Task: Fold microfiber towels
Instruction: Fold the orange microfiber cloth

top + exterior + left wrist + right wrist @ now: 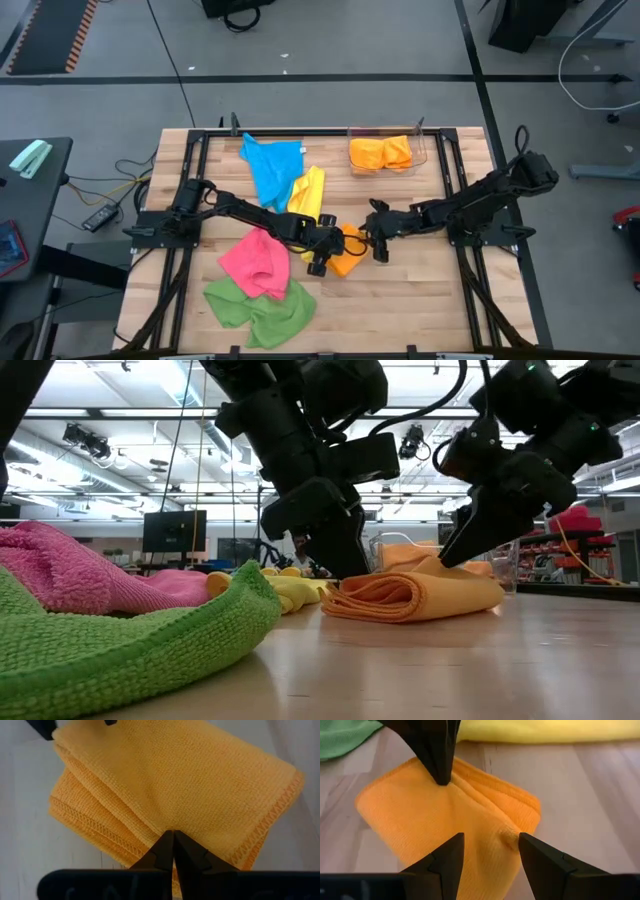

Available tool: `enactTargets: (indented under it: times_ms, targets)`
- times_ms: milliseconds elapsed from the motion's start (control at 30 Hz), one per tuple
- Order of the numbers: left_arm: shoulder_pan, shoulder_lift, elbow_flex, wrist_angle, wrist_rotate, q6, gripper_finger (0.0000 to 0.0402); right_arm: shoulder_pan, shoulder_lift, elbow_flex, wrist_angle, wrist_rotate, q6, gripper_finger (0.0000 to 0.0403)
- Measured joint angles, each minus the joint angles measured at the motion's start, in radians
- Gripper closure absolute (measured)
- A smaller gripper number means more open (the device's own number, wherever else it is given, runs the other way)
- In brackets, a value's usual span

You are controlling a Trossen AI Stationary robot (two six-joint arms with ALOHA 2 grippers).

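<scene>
Orange towel [440, 825]: lying folded in layers on the counter [420, 290], directly under both sets of fingers.
Left gripper [173, 851]: fingers clenched together, tips pressing down on one edge of the orange towel.
Right gripper [489, 851]: fingers standing apart, tips resting on the opposite side of the same towel with cloth bulging slightly between them; grasping nothing firmly.
Yellow towel [308, 192]: lying just beyond the left fingers.
Pink towel [256, 262]: sitting near the left arm, overlapping the green towel [262, 310].
Blue towel [270, 166]: spreading out beside the yellow one.
Clear bin [424, 152]: holding more folded orange cloth, well apart from the fingers.
</scene>
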Motion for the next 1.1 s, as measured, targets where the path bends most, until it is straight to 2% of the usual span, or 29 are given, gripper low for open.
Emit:
enactTargets:
  times_ms: [167,267,433,600,733,967,1100]
  targets:
    - [0.000,0.000,0.000,0.005,0.000,0.000,0.0387,-0.012,0.011,0.000,-0.001,-0.013,-0.031,0.0207]
    - [0.000,0.000,-0.001,0.028,0.000,0.000,0.0382,-0.012,0.027,0.000,0.036,-0.014,-0.059,0.0222]
    - [0.000,0.000,-0.001,0.062,0.000,-0.001,0.0371,-0.017,0.094,0.000,0.078,-0.014,-0.068,0.0262]
    - [0.000,0.000,-0.001,0.074,-0.001,-0.001,0.0374,-0.017,0.179,0.013,0.134,-0.010,-0.108,0.0322]
    - [0.000,-0.001,-0.001,0.077,-0.001,-0.001,0.0383,-0.017,0.148,0.018,0.111,-0.021,-0.135,0.0360]
    - [0.002,-0.005,-0.001,0.076,-0.030,-0.009,0.0388,-0.005,0.025,0.020,-0.015,-0.036,-0.155,0.0364]
    - [0.008,-0.006,-0.001,0.081,-0.059,-0.022,0.0381,0.019,0.012,0.020,-0.058,-0.084,-0.214,0.0364]
